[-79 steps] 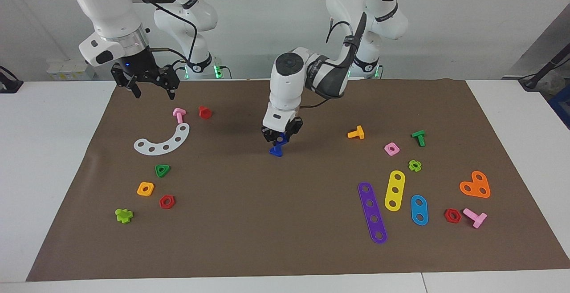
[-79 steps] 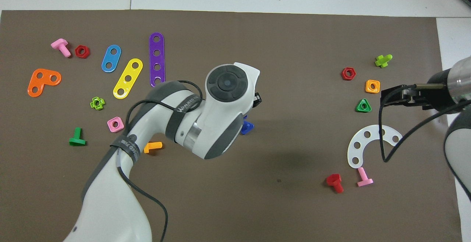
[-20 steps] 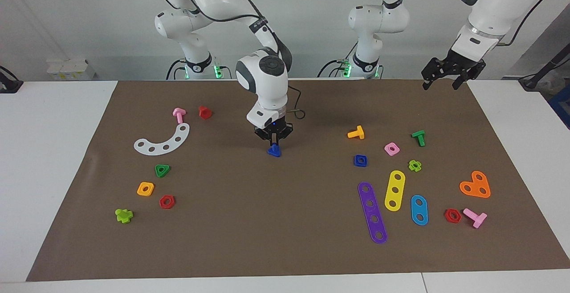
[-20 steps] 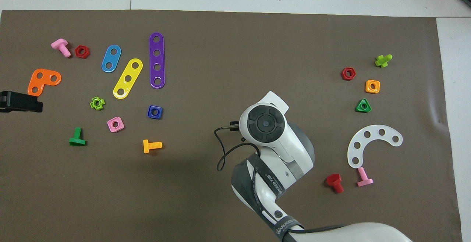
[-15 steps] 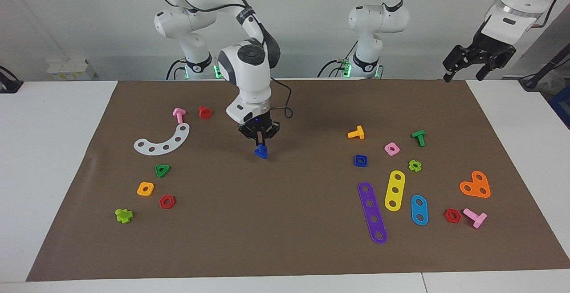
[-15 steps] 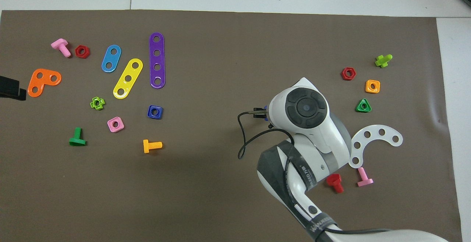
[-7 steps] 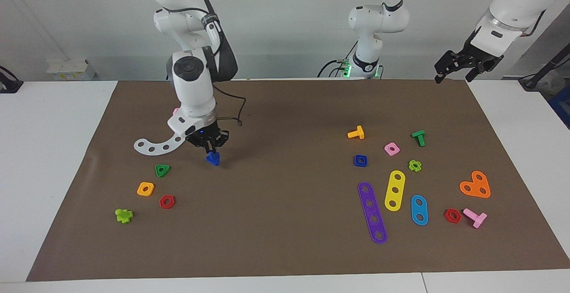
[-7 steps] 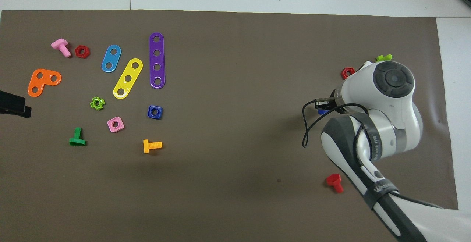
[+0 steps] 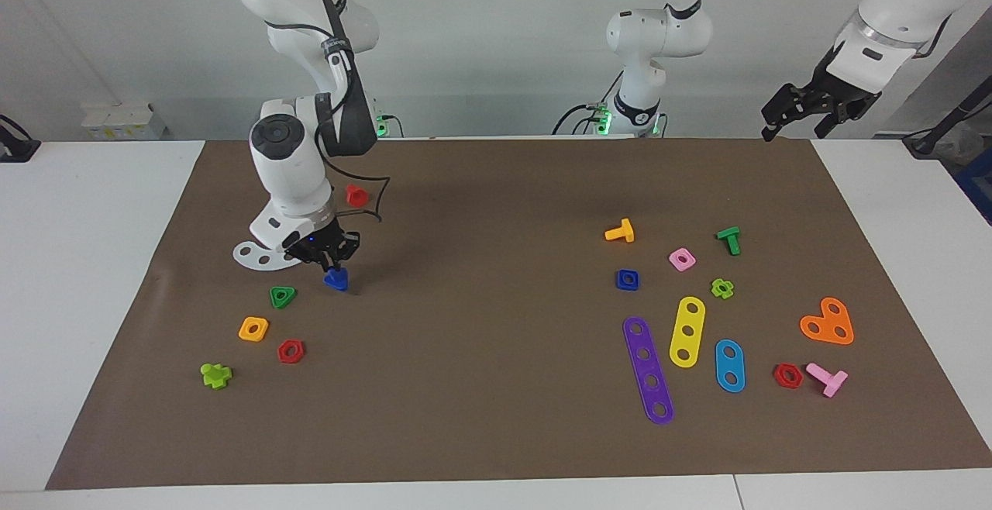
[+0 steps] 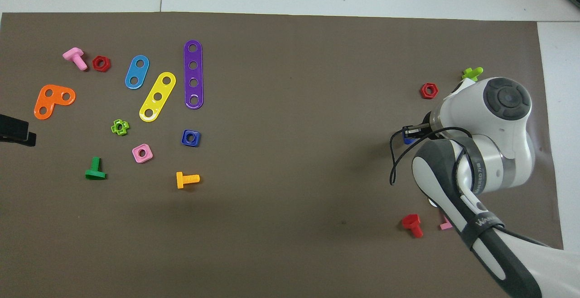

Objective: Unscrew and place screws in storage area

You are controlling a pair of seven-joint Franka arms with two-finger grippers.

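Observation:
My right gripper [image 9: 329, 265] is shut on the dark-blue bolt [image 9: 335, 280], head down, low over the brown paper mat [image 9: 496, 386]. It is beside the green triangular nut [image 9: 283, 296], toward the right arm's end. I cannot tell whether the bolt touches the mat. In the overhead view the right arm covers most of the bolt [image 10: 407, 140]. The matching blue square nut [image 9: 628, 280] lies loose on the mat toward the left arm's end, also in the overhead view [image 10: 190, 137]. My left gripper [image 9: 796, 124] waits open and empty, raised over the mat's corner.
Close to the right gripper lie a white curved strip [image 9: 260, 256], an orange square nut [image 9: 253, 329], a red hex nut [image 9: 291, 351] and a red bolt [image 9: 356, 194]. Coloured strips [image 9: 648, 370], bolts and nuts lie around the blue nut.
The right gripper has carried the blue bolt from the mat's middle toward the right arm's end and lower. The left arm let go of the blue nut earlier and stays raised.

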